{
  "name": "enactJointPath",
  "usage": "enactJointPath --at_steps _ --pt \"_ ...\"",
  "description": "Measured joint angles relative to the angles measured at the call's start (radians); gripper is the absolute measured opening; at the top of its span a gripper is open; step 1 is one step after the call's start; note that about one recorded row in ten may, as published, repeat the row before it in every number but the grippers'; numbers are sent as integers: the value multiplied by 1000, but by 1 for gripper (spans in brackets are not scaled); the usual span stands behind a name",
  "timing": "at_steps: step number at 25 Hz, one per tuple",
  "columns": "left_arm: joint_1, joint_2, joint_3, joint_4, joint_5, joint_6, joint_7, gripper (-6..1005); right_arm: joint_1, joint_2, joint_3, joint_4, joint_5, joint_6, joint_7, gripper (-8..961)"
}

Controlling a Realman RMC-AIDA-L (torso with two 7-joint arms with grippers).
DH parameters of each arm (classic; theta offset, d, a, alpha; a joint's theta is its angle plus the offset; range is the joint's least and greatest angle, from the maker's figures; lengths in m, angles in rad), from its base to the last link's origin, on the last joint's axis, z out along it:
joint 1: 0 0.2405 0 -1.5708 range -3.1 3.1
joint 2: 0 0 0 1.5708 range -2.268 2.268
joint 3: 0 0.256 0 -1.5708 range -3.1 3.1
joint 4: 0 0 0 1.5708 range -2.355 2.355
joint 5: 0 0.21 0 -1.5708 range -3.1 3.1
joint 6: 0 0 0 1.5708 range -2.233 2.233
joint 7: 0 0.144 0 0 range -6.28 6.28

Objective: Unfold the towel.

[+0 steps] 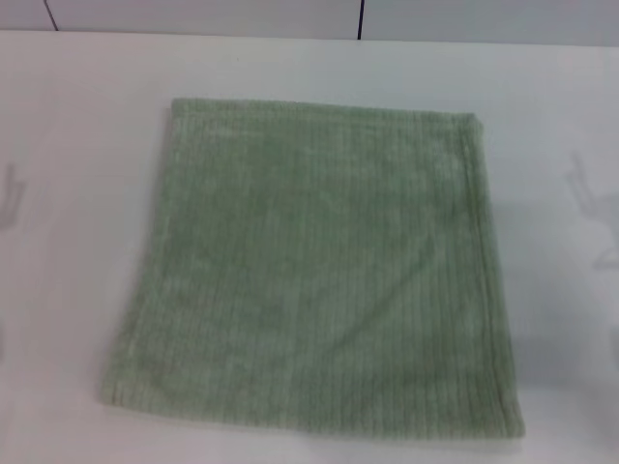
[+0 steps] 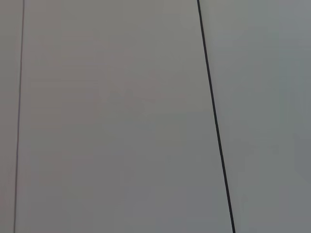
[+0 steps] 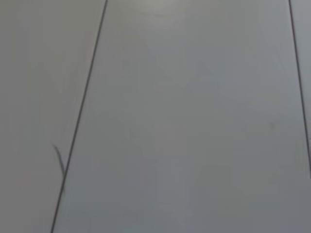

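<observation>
So nearest the robot in the head view is the front hem of the pale sage-green ribbed terry towel [image 1: 314, 275], sitting close to the near edge of the plain white table [image 1: 68, 116]. From there the cloth runs away from the camera as one flat, roughly square sheet, right in the middle of the tabletop, with the far hem looking a bit rolled or thicker along its length. Honestly I can't tell from this angle whether that's a fold line with a second layer under it or just the hem, so I'd guess it's either folded once or already open.

Step-wise, my read is nothing is in hand right now: no gripper shows on or near the cloth. There are only faint grey shadows on the table out to either side. Both wrist views show just pale grey panels with thin dark seams, so neither arm's fingers are visible and I can't say if they're apart or together.

If a layer is still doubled, the next move calls for pinching a loose corner or edge and peeling it across.

Containers: none anywhere, nothing holding anything.

Farthest back, a grey paneled wall [image 1: 193, 14] with dark seams.
</observation>
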Motion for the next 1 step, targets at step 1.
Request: enactJointPath --at_steps 1 --pt "0 0 0 0 0 0 0 674 0 0 -1 1 8 4 3 773"
